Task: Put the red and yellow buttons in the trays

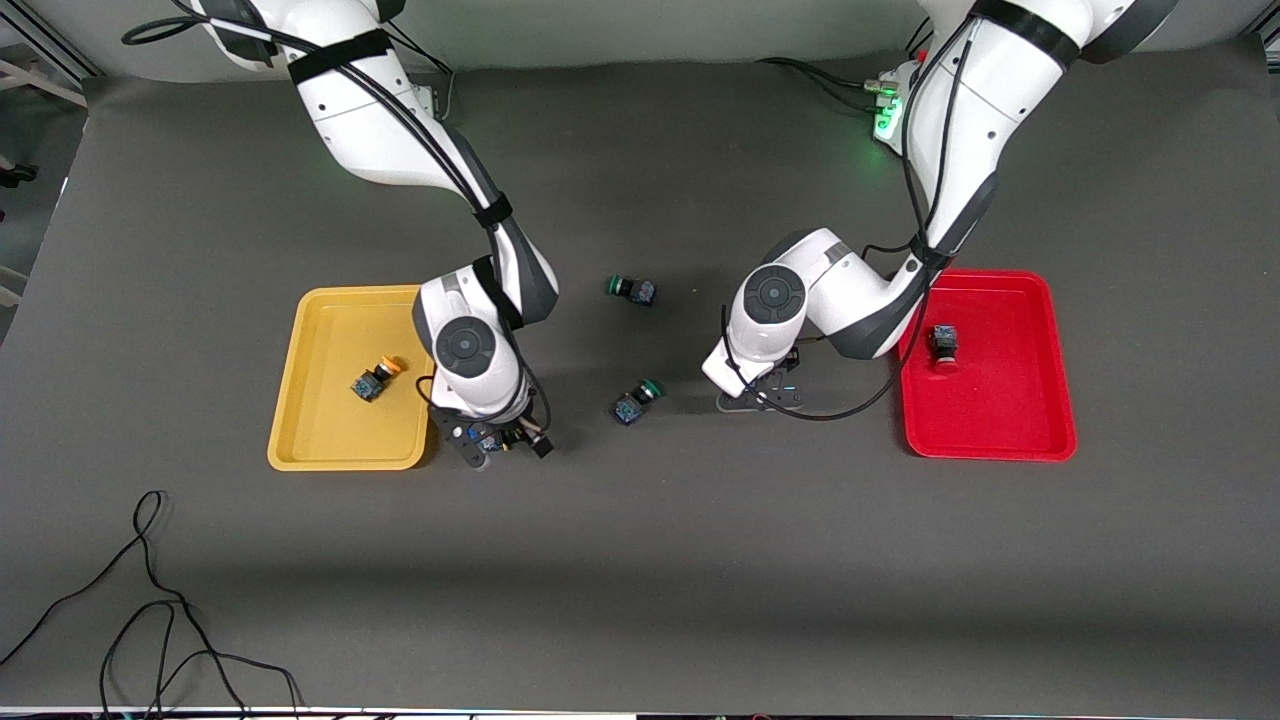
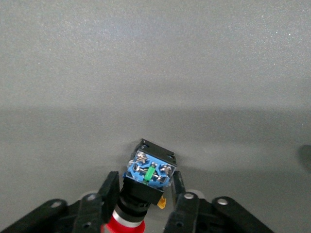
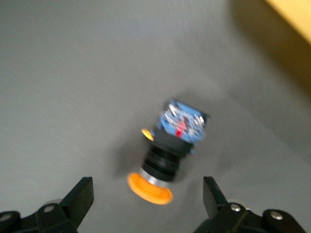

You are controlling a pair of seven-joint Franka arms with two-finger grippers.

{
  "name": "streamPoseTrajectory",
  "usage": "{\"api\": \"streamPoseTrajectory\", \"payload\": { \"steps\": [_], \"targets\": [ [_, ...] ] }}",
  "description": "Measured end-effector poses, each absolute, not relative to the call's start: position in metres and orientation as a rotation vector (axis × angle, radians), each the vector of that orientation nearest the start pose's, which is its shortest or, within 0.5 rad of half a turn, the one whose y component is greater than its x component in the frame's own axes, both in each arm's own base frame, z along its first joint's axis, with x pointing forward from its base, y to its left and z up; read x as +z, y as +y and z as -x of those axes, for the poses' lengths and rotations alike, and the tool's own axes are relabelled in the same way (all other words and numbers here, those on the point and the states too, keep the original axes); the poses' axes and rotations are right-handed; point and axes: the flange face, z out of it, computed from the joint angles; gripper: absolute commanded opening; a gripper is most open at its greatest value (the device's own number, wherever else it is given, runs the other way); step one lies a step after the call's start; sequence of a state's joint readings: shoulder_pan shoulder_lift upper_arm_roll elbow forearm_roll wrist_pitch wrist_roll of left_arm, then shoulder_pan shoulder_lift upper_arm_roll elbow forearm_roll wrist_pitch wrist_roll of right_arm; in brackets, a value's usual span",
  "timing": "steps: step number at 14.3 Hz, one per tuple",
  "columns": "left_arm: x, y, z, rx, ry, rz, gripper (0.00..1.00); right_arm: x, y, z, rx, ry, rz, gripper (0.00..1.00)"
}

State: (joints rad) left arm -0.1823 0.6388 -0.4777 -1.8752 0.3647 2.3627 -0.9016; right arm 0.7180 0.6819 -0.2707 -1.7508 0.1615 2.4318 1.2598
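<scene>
Orange-yellow is the cap we see lowest, on the loose yellow button lying on its side on the table, directly under the right gripper. That gripper's fingers stand wide apart on either side of the button, touching nothing. The right arm bends down steeply at the near corner of the yellow tray, with its wrist pointing at the table, and the tray rim sits just beside the tool.

A little farther from the camera, the left gripper hangs low over the table beside the red tray. Its fingers are closing around the loose red button, so we judge that button not yet gripped. The left arm folds at the elbow over the tray's edge.

Between the two tools a green button lies untouched, and another green button lies farther off.

One tray button with a yellow cap already rests inside the yellow tray, and one tray button with a red cap rests inside the red tray. By our reckoning the job is half done: two buttons are placed and two are left, one under each tool.
</scene>
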Motion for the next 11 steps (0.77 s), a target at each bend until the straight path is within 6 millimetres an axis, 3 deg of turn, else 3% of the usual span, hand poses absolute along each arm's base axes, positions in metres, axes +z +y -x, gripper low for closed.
{"api": "streamPoseTrajectory", "payload": {
  "steps": [2,4,5,6,7,9,11],
  "targets": [
    [0.197,-0.371,-0.507,0.098,-0.074,3.124,0.14,0.208,0.297,-0.604,-0.132,1.332,2.845,1.00],
    [0.197,-0.371,-0.508,0.098,-0.086,3.123,0.11,0.208,0.284,-0.610,-0.133,1.321,2.854,1.00],
    [0.197,-0.370,-0.508,0.098,-0.098,3.122,0.11,0.206,0.275,-0.613,-0.129,1.323,2.858,0.94],
    [0.197,-0.370,-0.509,0.097,-0.113,3.121,0.11,0.204,0.267,-0.615,-0.125,1.328,2.861,0.76],
    [0.200,-0.369,-0.512,0.091,-0.130,3.119,0.11,0.202,0.262,-0.617,-0.124,1.333,2.862,0.48],
    [0.221,-0.362,-0.524,0.102,-0.180,3.093,0.11,0.199,0.261,-0.617,-0.123,1.334,2.865,0.01],
    [0.264,-0.342,-0.542,0.126,-0.258,3.087,0.11,0.199,0.261,-0.617,-0.124,1.327,2.867,0.00]
  ]
}}
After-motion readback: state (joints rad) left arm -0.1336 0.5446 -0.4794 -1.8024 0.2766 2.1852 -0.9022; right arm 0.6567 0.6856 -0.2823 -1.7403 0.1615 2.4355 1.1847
